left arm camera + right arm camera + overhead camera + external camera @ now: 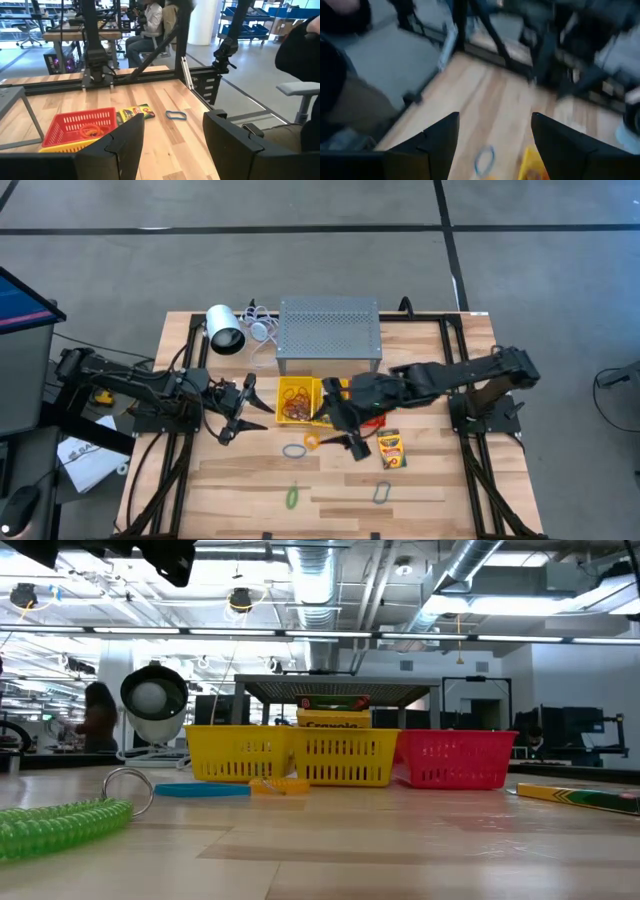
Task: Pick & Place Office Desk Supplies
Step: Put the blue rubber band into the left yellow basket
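A yellow basket (pixel 298 400) holding reddish rubber bands (pixel 294 406) stands mid-table, with a second yellow basket and then a red one (pixel 82 127) beside it, partly under my right arm. One crayon box (pixel 390 450) lies flat on the wood to their right, and another (pixel 335 720) shows above the second yellow basket's rim. Loose rings lie on the table: orange (pixel 312 442), blue-grey (pixel 293 450), green (pixel 292 497) and grey (pixel 382 493). My right gripper (pixel 348 435) hangs open above the table near the orange ring, with nothing between its fingers (pixel 445 142). My left gripper (pixel 235 417) is open, left of the yellow baskets.
A grey perforated stand (pixel 330 335) stands behind the baskets, with a white lamp (pixel 225 330) at its left. A green coiled cord with a key ring (pixel 60 820) lies near the low camera. Bare wood lies along the near edge. People sit beyond the table.
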